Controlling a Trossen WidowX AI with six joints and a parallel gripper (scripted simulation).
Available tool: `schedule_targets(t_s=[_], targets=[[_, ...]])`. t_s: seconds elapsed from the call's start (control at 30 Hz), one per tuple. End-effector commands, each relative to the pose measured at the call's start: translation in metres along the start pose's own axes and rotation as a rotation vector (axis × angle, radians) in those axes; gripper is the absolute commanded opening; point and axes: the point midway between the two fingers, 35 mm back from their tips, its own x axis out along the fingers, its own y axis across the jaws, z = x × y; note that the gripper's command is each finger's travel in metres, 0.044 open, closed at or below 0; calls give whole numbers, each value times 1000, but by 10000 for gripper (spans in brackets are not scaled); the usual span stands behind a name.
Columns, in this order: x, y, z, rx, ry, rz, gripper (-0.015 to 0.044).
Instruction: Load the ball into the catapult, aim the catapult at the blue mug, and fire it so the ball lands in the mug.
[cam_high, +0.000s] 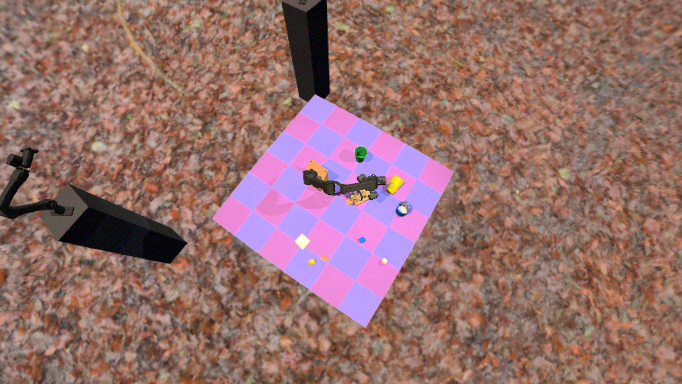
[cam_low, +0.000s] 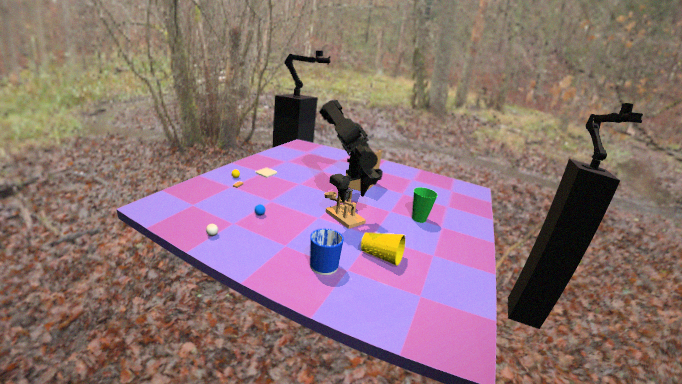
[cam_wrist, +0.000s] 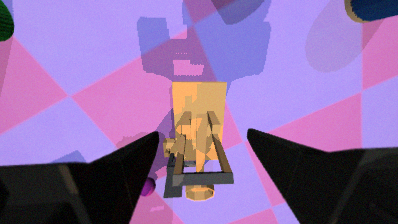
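Gripper (cam_high: 377, 188) (cam_low: 353, 192) (cam_wrist: 204, 134): spreading wide around the catapult (cam_high: 359, 198) (cam_low: 345, 217) (cam_wrist: 200, 100), gripping nothing.
Ball: purple one (cam_wrist: 148, 186) is peeking out beside the catapult, probably ours; the cup (cam_wrist: 200, 194) is looking empty.
Blue mug (cam_high: 404, 209) (cam_low: 326, 255) (cam_wrist: 372, 11): standing upright, seemingly sitting right of the catapult's line in the wrist view.
Progress: nothing showing as finished; aiming, loading and firing are apparently remaining.

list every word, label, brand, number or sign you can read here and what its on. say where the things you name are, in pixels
None: no word, label, brand, number or sign can be read in any view.
The blue mug (cam_high: 400, 213) (cam_low: 325, 257) (cam_wrist: 372, 10) has white patches inside that form no readable text.
Any small markings on the black gripper (cam_wrist: 203, 134) would be too dark to read.
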Motion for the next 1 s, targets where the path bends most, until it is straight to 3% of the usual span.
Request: schedule_targets(t_s=[0.0, 0.07, 0.4, 0.57, 0.97], targets=[[-41, 2, -1, 6, -20, -9, 440], [-23, 1, 2, -1, -17, -16, 440], [-37, 3, -1, 5, -21, -23, 440], [7, 1, -1, 5, -19, -24, 440], [20, 1, 0, 5, -19, -24, 440]])
